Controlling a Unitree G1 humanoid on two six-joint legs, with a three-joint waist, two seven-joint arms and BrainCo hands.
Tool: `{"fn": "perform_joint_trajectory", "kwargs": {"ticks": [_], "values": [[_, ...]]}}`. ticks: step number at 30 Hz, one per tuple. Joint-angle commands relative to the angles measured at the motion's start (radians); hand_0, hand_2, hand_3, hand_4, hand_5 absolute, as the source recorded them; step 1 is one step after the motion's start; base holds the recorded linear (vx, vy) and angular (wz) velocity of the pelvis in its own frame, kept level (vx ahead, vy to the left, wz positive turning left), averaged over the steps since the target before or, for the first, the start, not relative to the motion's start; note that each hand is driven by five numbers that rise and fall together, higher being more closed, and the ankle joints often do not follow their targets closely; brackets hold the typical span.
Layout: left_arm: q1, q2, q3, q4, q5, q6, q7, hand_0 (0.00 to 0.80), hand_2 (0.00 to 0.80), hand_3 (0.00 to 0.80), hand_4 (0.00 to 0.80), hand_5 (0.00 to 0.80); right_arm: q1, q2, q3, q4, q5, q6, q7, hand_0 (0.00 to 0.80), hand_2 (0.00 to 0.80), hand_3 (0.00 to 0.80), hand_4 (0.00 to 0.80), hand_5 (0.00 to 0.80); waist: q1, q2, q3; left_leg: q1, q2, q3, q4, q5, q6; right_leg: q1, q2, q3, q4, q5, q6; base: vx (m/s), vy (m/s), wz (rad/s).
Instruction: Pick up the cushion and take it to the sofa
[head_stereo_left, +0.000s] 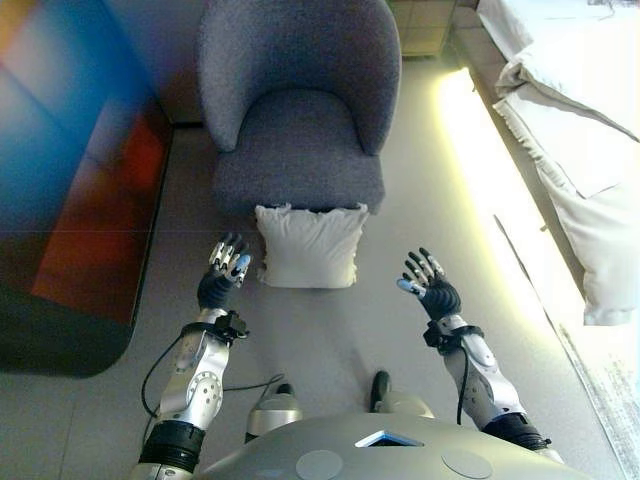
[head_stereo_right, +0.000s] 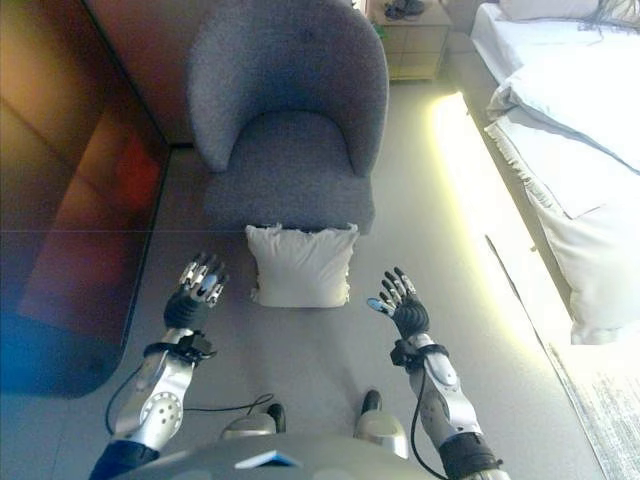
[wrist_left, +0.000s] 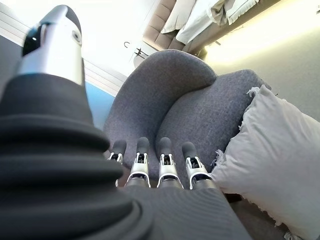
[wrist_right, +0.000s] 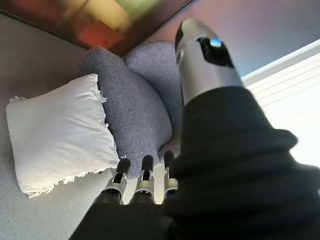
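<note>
A white fringed cushion (head_stereo_left: 310, 246) stands on the grey floor, leaning against the front of a grey armchair (head_stereo_left: 298, 100). It also shows in the left wrist view (wrist_left: 272, 155) and the right wrist view (wrist_right: 57, 134). My left hand (head_stereo_left: 226, 270) is open, just left of the cushion and not touching it. My right hand (head_stereo_left: 428, 282) is open, a short way right of the cushion, with floor between them. Both hands are empty.
A dark glossy panel (head_stereo_left: 70, 170) runs along the left side. A bed with white bedding (head_stereo_left: 570, 130) lies at the right, with a lit strip along its base. A small cabinet (head_stereo_right: 410, 35) stands behind the armchair.
</note>
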Motion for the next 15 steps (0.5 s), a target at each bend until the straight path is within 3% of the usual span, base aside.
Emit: {"fn": "perform_joint_trajectory", "kwargs": {"ticks": [1, 15], "values": [[-0.033, 0.019, -0.001, -0.027, 0.020, -0.051, -0.012, 0.000, 0.000, 0.000, 0.000, 0.000, -0.036, -0.003, -0.007, -0.062, -0.008, -0.037, 0.005, 0.000, 0.000, 0.000, 0.000, 0.000, -0.022, -0.008, 0.017, -0.050, -0.028, 0.035, 0.037, -0.024, 0.043, 0.045, 0.018, -0.020, 0.043, -0.102, 0.011, 0.000, 0.000, 0.00], [-0.040, 0.014, -0.002, -0.029, 0.019, -0.076, -0.005, 0.000, 0.000, 0.000, 0.000, 0.000, -0.045, -0.002, 0.000, -0.062, -0.019, -0.047, 0.007, 0.000, 0.000, 0.000, 0.000, 0.000, -0.019, -0.010, 0.026, -0.047, -0.027, 0.031, 0.025, -0.019, 0.041, 0.044, 0.024, -0.020, 0.035, -0.098, 0.009, -0.007, -0.002, 0.00]]}}
